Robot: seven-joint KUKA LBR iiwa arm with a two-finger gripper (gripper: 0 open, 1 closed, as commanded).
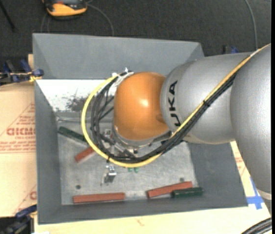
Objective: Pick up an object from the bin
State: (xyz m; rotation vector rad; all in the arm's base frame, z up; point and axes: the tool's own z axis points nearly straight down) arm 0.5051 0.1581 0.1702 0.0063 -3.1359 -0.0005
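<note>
**Claw low in the bin, pick not yet made**

At the left of the grey metal bin (47,145), a slim dark green stick (71,134) is seen lying aslant, and just below it a short red-brown flat piece (84,155). A long red-brown flat bar (98,197) is laid along the front wall. Towards the middle, the claw (110,173) is seen low over bare bin floor, under the arm's orange wrist cover (137,106). Whether it is released or clenched cannot be told. A small green scrap (133,169) lies just to its right. Further right, a second red-brown bar (169,189) is found near the front wall, with a dark green pen-like stick (186,193) at its right end, touching or just beside it. The task is judged to be at an early stage: nothing is shown lifted, and all the things rest on the floor. The short red-brown piece and the green scrap are nearest the claw. A grip and a lift are left to be done.
</note>
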